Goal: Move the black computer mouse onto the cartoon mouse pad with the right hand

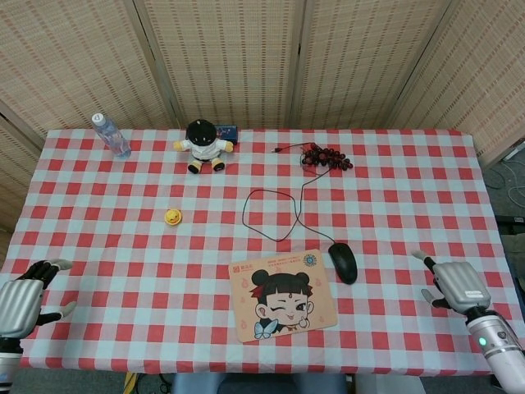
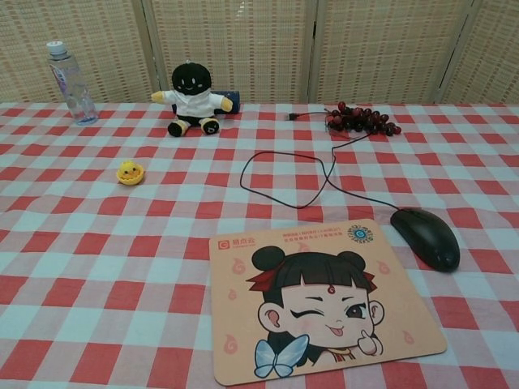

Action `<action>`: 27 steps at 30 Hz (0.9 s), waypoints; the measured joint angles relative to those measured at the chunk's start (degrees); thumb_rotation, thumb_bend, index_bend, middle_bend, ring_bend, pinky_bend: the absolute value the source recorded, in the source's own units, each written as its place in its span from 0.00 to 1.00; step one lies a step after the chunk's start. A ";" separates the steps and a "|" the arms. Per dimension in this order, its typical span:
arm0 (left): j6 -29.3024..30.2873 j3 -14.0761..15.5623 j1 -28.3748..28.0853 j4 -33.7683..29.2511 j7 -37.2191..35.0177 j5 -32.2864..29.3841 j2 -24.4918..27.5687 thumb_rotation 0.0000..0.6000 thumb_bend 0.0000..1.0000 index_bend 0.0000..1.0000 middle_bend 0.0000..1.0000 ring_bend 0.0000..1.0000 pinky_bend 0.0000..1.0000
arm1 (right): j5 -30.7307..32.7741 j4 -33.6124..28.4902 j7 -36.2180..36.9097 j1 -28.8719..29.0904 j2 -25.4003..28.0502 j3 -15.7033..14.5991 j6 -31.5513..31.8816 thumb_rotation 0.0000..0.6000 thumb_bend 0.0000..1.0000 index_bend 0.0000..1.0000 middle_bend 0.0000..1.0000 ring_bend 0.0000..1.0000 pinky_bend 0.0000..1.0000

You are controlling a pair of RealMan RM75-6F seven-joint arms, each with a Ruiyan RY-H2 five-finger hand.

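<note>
Both hands: my right hand (image 1: 454, 280) empty, fingers partly curled; left hand (image 1: 20, 295) empty, fingers spread, partly cut off.
Mouse (image 1: 343, 262): left of right hand, just beside pad (image 1: 283, 295).
Pad writing: too small to read.

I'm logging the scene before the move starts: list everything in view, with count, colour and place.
computer mouse: 1, black, right of the pad, cable looping back
mouse pad: 1, peach, cartoon girl, front centre
grapes: 1 bunch, dark red, back centre-right
doll: 1, black and white, back
chick toy: 1, yellow, left of centre
bottle: 1, clear, back left
tablecloth: 1, red-white check
left hand: front left, open
right hand: front right, partly curled
</note>
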 measured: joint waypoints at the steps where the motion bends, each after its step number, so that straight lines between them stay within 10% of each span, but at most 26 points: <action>1: -0.05 0.00 0.01 -0.02 -0.11 -0.07 0.06 1.00 0.11 0.36 0.30 0.25 0.50 | 0.89 -0.42 -1.12 0.64 -0.17 0.03 -1.00 1.00 0.40 0.16 1.00 0.94 1.00; 12: -0.43 -0.04 0.11 -0.44 -0.99 -0.73 0.83 1.00 0.11 0.36 0.31 0.26 0.51 | 8.12 -3.50 -11.74 6.21 -4.46 -0.49 -7.18 1.00 0.74 0.16 1.00 0.98 1.00; 27: -1.06 -0.03 0.07 -0.83 -1.47 -1.25 1.36 1.00 0.11 0.36 0.31 0.26 0.51 | 16.62 -4.56 -19.49 10.63 -8.63 -1.87 -8.28 1.00 0.76 0.16 1.00 0.98 1.00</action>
